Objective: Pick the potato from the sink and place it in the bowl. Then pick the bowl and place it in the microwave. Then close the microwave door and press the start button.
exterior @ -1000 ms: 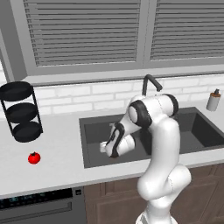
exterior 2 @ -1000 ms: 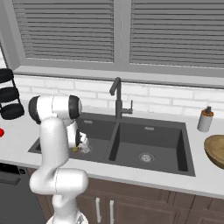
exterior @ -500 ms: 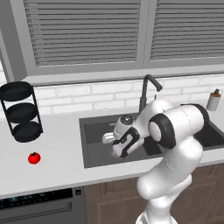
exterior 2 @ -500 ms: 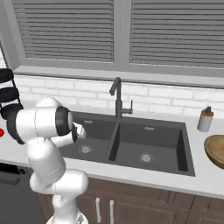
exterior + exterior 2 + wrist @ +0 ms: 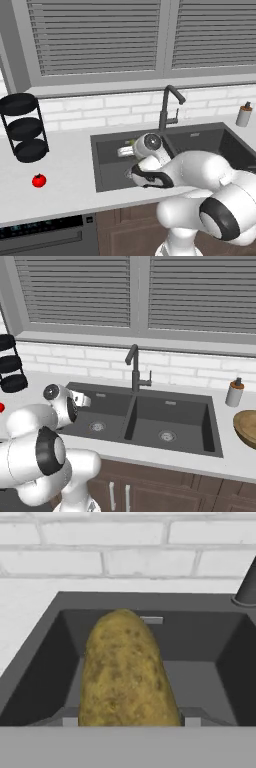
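A white robot arm rises at the lower left, its end effector (image 5: 82,401) held over the left basin of a dark grey double-basin sink (image 5: 145,418). Each basin has a round metal drain. A dark arched faucet (image 5: 135,368) stands behind the divider. On the pale surface (image 5: 227,463) to the right sit a small soap bottle (image 5: 233,393) and, at the frame edge, a tan wooden bowl (image 5: 247,427). A black tiered rack (image 5: 10,370) stands far left.

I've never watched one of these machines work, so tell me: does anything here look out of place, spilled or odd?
Only one oddity: a red tomato lies loose on the counter. The potato is clamped in the gripper above the sink.
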Robot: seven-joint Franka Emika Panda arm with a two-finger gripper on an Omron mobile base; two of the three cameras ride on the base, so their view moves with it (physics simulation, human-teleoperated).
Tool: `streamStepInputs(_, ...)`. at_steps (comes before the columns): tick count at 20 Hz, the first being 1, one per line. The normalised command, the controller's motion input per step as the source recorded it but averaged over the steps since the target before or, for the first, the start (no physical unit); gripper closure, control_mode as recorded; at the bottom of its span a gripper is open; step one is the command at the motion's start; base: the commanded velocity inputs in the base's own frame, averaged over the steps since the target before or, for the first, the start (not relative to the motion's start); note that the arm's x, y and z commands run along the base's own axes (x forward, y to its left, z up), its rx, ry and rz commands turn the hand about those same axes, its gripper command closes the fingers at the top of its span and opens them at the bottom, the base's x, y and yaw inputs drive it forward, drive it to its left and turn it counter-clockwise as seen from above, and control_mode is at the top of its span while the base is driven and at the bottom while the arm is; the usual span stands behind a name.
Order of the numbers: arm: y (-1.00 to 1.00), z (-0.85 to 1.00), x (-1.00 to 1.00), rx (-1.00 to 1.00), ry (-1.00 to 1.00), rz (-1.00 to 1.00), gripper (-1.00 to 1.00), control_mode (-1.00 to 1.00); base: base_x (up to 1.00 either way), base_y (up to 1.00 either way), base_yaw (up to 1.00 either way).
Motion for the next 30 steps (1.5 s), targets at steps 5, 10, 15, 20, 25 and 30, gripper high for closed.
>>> streamStepInputs(5, 0.0, 1.0, -0.44, 0.01, -0.15, 0.0, 1.0, -1.0, 0.0, 0.0, 0.0)
streamStepInputs(10, -0.1, 0.79, -0.63, 0.01, -0.01, 0.0, 1.0, -1.0, 0.0, 0.0, 0.0)
streamStepInputs(15, -0.54, 0.2, -0.79, -0.01, 0.01, -0.02, 1.0, -1.0, 0.0, 0.0, 0.0)
streamStepInputs(20, -0.66, 0.28, -0.58, -0.02, 0.1, -0.05, 1.0, -1.0, 0.0, 0.0, 0.0)
streamStepInputs(25, -0.71, 0.36, -0.51, -0.01, 0.08, -0.07, 1.0, -1.0, 0.0, 0.0, 0.0)
streamStepInputs(30, -0.8, 0.1, -0.21, -0.01, 0.08, -0.07, 1.0, -1.0, 0.0, 0.0, 0.0)
